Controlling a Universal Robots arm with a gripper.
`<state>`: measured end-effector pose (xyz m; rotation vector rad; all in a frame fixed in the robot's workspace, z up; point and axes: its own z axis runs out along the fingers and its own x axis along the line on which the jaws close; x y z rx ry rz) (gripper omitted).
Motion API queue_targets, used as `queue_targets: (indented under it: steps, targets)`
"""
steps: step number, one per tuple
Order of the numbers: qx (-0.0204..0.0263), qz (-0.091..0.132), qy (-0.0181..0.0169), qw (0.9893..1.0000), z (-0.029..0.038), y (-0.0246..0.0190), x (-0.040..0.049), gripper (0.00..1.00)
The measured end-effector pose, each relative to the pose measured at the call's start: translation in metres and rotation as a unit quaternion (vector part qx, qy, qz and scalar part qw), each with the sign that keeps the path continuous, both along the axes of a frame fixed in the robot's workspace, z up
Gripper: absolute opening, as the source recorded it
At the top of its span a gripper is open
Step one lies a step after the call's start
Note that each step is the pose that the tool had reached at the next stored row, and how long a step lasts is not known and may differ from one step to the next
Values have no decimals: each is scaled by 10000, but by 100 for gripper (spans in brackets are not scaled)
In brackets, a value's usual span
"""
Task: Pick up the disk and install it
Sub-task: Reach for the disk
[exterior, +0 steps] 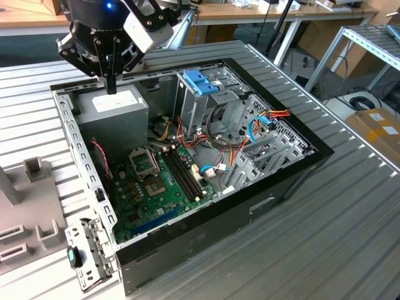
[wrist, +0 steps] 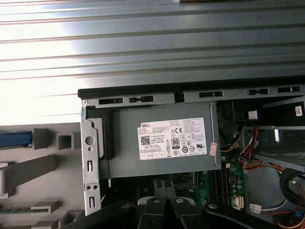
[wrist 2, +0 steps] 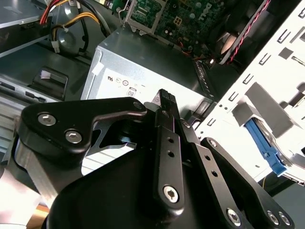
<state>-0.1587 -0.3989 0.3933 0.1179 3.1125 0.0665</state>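
Blue-railed disk (wrist: 14, 139), outside case (wrist: 190, 91), tool (exterior: 111, 86) well apart

The hand (exterior: 111, 86) hangs above the power supply (exterior: 119, 106) inside the case (exterior: 250, 209).

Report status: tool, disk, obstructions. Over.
Tool shut, empty, above the power supply. Disk not yet picked, blue rail showing in the grey fixture outside the case. Case wall stands between.

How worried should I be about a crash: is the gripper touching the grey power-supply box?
Cannot tell. In the exterior view the gripper tip overlaps the power-supply box; no gap or contact shows plainly.
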Motion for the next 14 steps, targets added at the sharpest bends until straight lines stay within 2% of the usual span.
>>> queue_targets:
  steps: [14]
  targets:
    - [0,0,0,10000,0,0,-54,11]
